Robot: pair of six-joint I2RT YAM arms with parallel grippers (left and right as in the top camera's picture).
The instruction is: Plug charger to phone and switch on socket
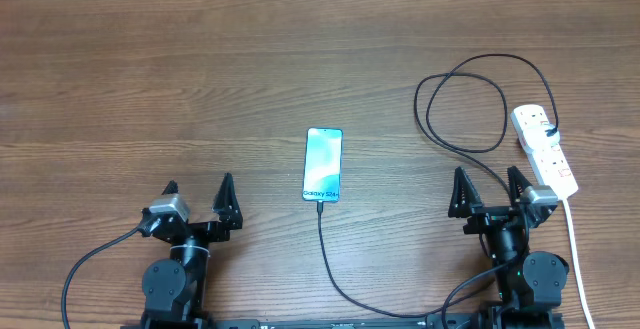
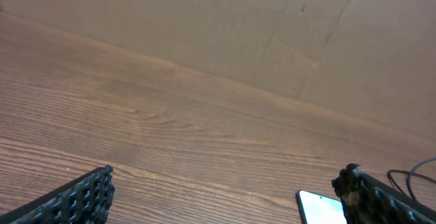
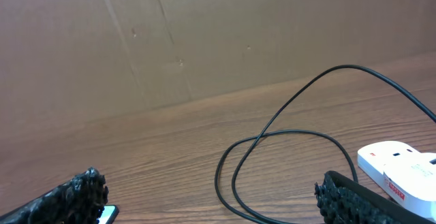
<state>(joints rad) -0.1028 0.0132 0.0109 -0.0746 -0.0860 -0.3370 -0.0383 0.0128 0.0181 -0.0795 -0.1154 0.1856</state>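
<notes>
Low on the wooden counter (image 1: 150, 69), toward 6 o'clock, we see the left gripper (image 1: 198, 184) and right gripper (image 1: 488, 174), jaws wide apart and empty. The socket (image 1: 545, 149) lies at 3 o'clock, long axis 11 to 5, its white cord (image 1: 579, 254) cut off by the bottom edge. The phone (image 1: 322, 164) lies central, long axis 12 to 6. The charger (image 1: 320, 227) meets its 6 o'clock end; we cannot tell whether the tip is seated.

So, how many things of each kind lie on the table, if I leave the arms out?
Phone: 1
Socket: 1
Charger: 1 (I cannot tell whether the loops by the socket and the black run at the phone are the same cable)
Total: 3
</notes>
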